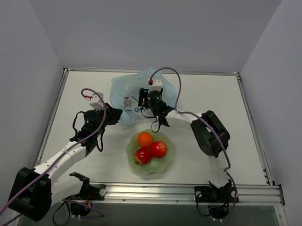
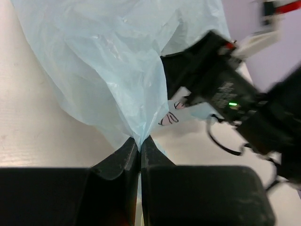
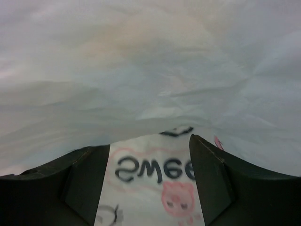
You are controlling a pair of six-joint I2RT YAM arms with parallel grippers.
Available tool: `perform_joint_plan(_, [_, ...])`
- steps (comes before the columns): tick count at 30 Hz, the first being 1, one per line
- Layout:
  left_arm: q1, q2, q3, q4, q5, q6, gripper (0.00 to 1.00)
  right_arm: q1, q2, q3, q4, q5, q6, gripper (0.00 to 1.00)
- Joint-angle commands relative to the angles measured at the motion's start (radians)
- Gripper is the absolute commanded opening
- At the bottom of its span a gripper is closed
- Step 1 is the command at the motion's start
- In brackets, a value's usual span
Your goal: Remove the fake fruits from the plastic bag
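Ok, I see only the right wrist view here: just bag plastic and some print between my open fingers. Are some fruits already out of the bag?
Observer: Yes. Three lie in the pale green bowl: the orange and two red apples.
Operator: Does the left gripper hold the bag?
Observer: Yes. The left gripper is shut on a pinched fold of the plastic bag.
Operator: And where is the bowl from the bag?
Observer: In the top view it sits just below the bag, on the robot's side.
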Motion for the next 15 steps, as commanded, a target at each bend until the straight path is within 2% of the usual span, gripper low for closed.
perform_joint_plan(1, [0.003,0.055,0.043,0.040,0.044,0.002,0.02,0.010,-0.288,-0.124,0.058,0.084,-0.056,0.64])
perform_joint_plan(7, [-0.033,0.074,0.101,0.073,0.111,-0.039,0.02,0.005,-0.616,-0.395,0.032,0.202,-0.058,0.65])
perform_joint_plan(10, [-0.093,0.049,0.132,0.018,0.104,-0.010,0.03,0.004,-0.693,-0.440,-0.045,0.175,-0.048,0.67])
perform_joint_plan(14, [-0.110,-0.012,0.173,-0.091,0.139,-0.002,0.43,0.019,-0.773,-0.492,-0.085,0.054,-0.007,0.66])
perform_joint_plan(15, [-0.110,-0.032,0.184,-0.126,0.137,0.001,0.59,0.021,-0.786,-0.498,-0.088,0.027,0.002,0.66])
